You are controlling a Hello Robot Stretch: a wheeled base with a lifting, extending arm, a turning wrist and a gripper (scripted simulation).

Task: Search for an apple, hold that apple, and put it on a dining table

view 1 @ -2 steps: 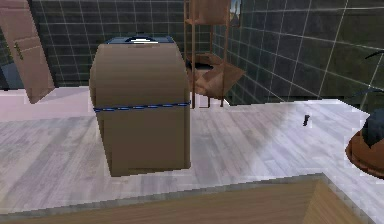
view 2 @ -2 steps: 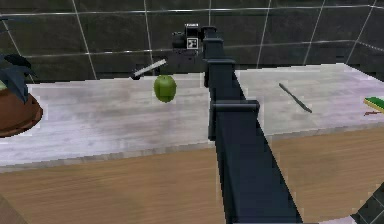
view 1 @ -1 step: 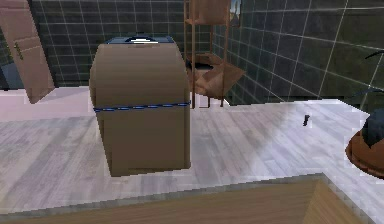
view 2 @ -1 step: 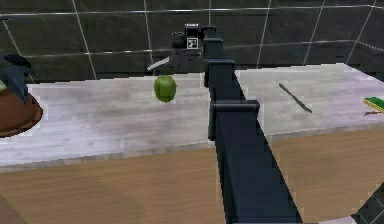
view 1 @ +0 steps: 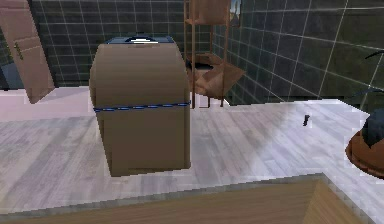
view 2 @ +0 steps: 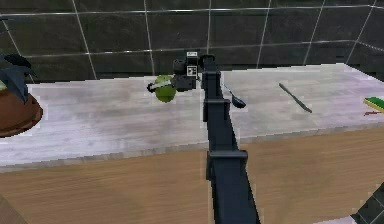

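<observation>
The arm is reaching out across the pale worktop (view 2: pixel 110 120), and the gripper (view 2: pixel 177 77) is sitting right by a green apple (view 2: pixel 164 89) near the dark tiled wall. I cannot tell whether the gripper is holding the apple. A slim utensil (view 2: pixel 295 97) is lying well off to the side, and a tall brown box (view 1: pixel 140 105) is standing on the worktop.

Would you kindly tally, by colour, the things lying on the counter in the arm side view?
Green: 2 (apple, flat pad)
Brown: 1 (dish)
Grey: 1 (thin utensil)
Black: 1 (spoon)
Total: 5
The dark thing beside the arm is the spoon.
</observation>
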